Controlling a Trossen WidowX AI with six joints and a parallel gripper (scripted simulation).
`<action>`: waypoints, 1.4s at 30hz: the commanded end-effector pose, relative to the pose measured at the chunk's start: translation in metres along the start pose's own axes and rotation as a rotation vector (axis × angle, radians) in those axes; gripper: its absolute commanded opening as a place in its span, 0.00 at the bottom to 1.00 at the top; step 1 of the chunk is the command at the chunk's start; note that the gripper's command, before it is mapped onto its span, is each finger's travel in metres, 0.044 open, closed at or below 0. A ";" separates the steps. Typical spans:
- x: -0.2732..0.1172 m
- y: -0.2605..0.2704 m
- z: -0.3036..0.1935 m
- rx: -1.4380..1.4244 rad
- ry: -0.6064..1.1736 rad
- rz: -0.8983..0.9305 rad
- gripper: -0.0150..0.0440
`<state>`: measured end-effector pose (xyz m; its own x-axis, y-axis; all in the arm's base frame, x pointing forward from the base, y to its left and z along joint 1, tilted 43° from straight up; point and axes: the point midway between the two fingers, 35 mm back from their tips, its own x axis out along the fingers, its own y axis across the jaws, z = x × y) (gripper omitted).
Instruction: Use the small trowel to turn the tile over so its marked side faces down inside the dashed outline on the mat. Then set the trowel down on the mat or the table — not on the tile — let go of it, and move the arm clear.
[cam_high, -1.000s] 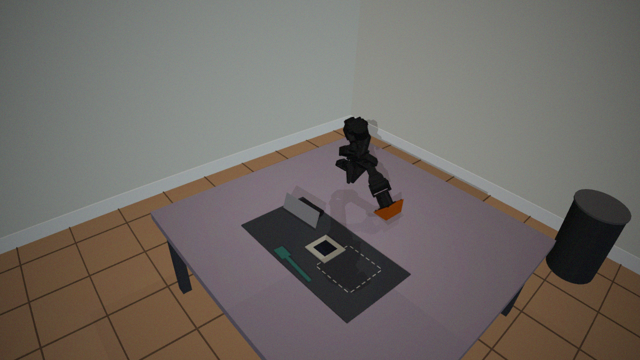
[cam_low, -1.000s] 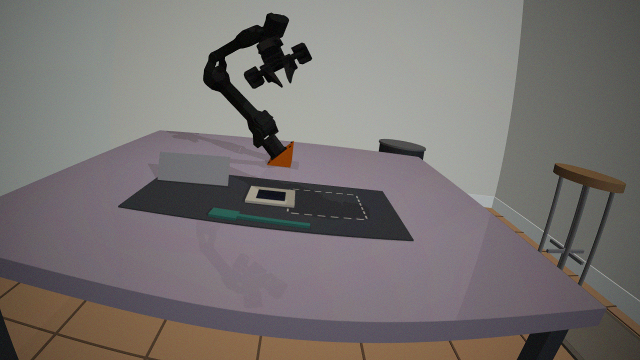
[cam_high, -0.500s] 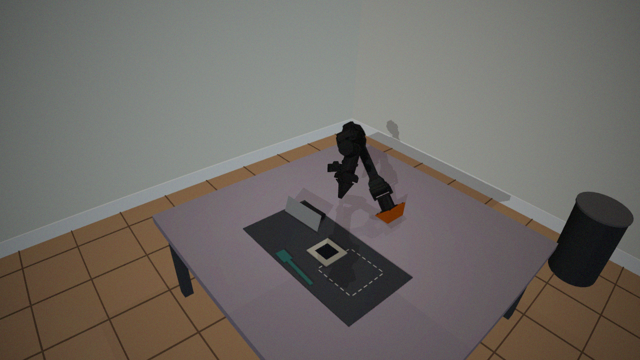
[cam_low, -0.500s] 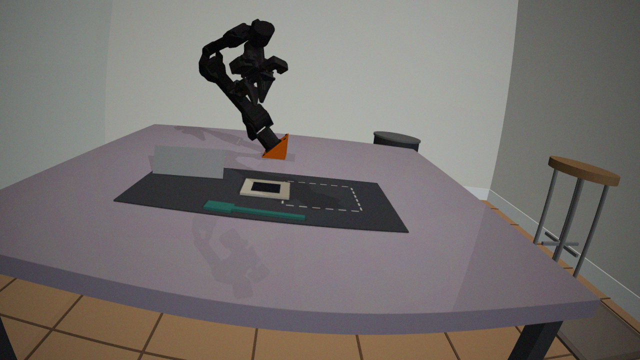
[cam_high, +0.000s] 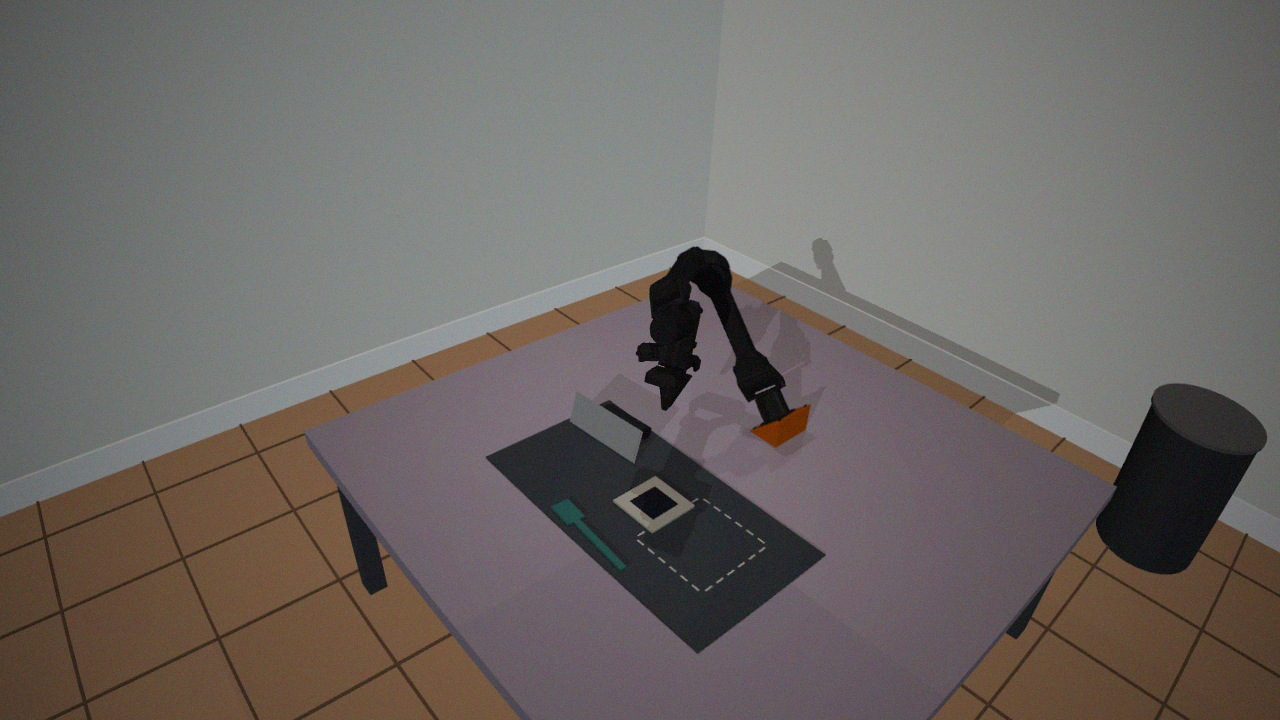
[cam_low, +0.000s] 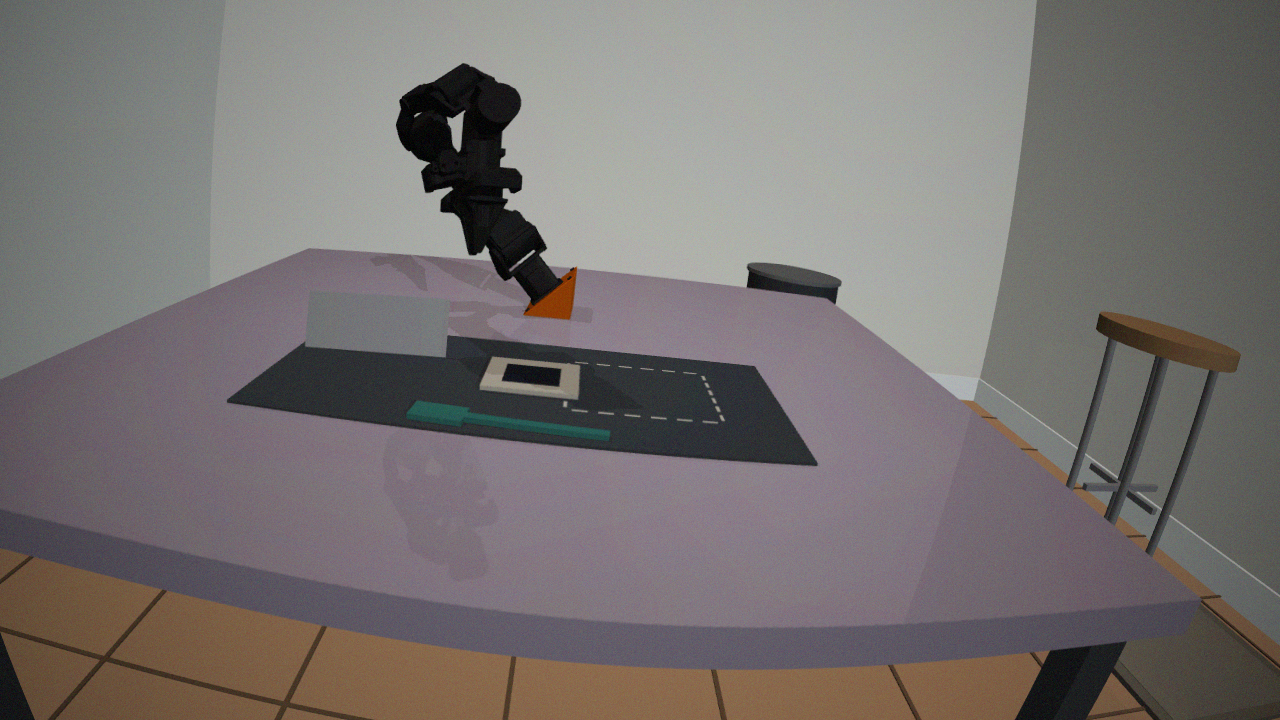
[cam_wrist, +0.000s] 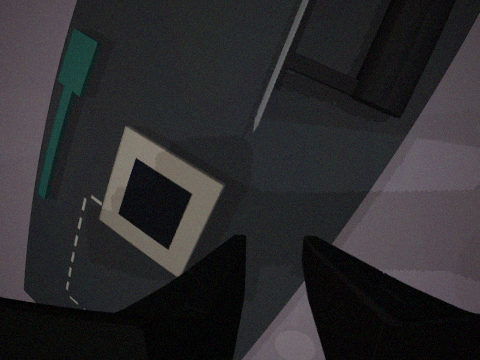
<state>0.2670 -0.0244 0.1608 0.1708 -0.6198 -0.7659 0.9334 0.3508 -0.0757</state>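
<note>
Now, gripper (cam_high: 665, 407) (cam_low: 474, 252) (cam_wrist: 274, 247): fingers apart, nothing between, raised toward the table's (cam_high: 939, 501) (cam_low: 626, 555) (cam_wrist: 440, 225) far edge, probably so the upright board can be approached from above.
Trowel (cam_high: 595, 540) (cam_low: 532, 424) (cam_wrist: 59, 130): flat on the mat (cam_high: 698, 617) (cam_low: 760, 438) (cam_wrist: 200, 50), toward the table's near edge; handle beside the tile, likely ready to grasp.
Tile (cam_high: 653, 503) (cam_low: 532, 376) (cam_wrist: 155, 202): on the mat, inward from the trowel, dark square up; unturned.
Outline (cam_high: 734, 567) (cam_low: 644, 416) (cam_wrist: 76, 241): beside the tile, toward the table's right edge, presumably a landing spot.
Upright board (cam_high: 608, 428) (cam_low: 375, 324) (cam_wrist: 280, 65): toward the left edge, perhaps a backstop.
</note>
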 end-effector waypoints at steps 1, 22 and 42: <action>0.013 -0.017 0.009 0.123 0.000 -0.097 0.42; 0.037 -0.051 0.027 0.376 -0.015 -0.294 0.42; 0.058 -0.031 0.037 0.376 -0.017 -0.296 0.42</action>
<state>0.2546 -0.0934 0.1444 -0.1177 -0.6649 -0.7376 0.9915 -0.1203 -0.0498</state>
